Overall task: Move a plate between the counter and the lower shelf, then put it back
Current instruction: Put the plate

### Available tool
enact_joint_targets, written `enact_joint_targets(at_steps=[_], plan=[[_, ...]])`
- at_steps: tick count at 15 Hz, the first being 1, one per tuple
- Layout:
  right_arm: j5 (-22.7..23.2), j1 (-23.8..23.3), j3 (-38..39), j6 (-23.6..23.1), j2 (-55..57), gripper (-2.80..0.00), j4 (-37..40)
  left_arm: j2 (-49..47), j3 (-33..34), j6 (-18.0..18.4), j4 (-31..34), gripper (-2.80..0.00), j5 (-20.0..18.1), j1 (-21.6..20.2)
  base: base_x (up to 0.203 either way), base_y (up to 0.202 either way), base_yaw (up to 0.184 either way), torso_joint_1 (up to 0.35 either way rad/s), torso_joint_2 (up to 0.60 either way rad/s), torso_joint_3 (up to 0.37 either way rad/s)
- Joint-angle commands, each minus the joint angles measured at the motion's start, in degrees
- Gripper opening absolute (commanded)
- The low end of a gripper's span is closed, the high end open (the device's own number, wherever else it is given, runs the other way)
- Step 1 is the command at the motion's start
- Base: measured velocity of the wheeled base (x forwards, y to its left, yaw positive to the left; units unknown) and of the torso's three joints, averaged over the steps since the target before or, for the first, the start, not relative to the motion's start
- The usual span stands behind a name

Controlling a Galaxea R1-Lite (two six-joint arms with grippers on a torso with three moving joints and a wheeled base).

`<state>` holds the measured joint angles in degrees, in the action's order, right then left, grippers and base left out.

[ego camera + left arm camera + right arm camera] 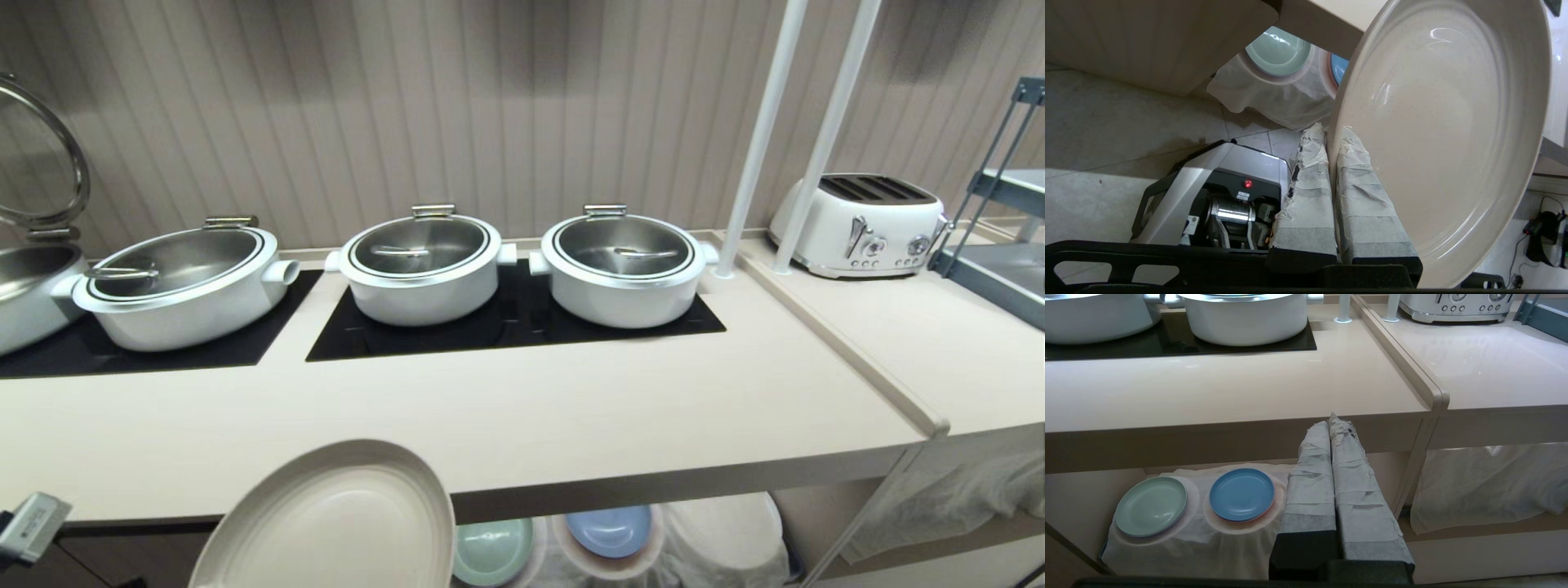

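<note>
My left gripper (1332,131) is shut on the rim of the cream-beige plate (1445,134), one taped finger on each face. The plate (326,523) hangs tilted in front of the counter (571,408), its top edge overlapping the thick front edge and its lower part below it. The lower shelf (1077,494) lies under the counter, with white cloth (1188,547) draped over its plate stacks. My right gripper (1331,422) is parked in front of the counter edge, shut on nothing.
Three white lidded pots (420,261) sit on black cooktop panels (506,327). A white toaster (861,222), two white poles (759,139) and a grey-blue rack (1004,245) stand right. A mint-green plate (1151,505) and a blue plate (1242,494) rest on the cloth.
</note>
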<state>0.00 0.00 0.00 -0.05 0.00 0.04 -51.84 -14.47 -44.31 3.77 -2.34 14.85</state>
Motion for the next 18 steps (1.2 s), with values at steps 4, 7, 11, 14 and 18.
enact_joint_targets(at_steps=[4,7,11,14,18], plan=[[0.0,0.0,0.0,0.0,0.0,-2.8,0.0,-8.3,-4.3,-0.3,-0.1,-2.8,0.2,-0.3,0.0,0.0,0.0,0.0,0.0,0.0],[0.0,0.0,0.0,0.0,0.0,-2.8,0.0,-15.6,-7.4,-0.4,-0.3,-2.8,0.6,-0.7,0.0,0.0,0.0,0.0,0.0,0.0],[0.0,0.0,0.0,0.0,0.0,-2.8,0.0,-27.7,-14.8,-0.8,-0.5,-2.8,2.3,-1.0,0.0,0.0,0.0,0.0,0.0,0.0],[-0.1,0.0,0.0,0.0,0.0,-2.8,0.0,-35.9,-21.1,-1.0,-1.4,-2.8,2.5,-1.0,0.0,0.0,0.0,0.0,0.0,0.0],[0.0,0.0,0.0,0.0,0.0,-2.8,0.0,-47.1,-24.6,-1.7,-9.6,-2.8,3.5,-1.0,0.0,0.0,0.0,0.0,0.0,0.0]])
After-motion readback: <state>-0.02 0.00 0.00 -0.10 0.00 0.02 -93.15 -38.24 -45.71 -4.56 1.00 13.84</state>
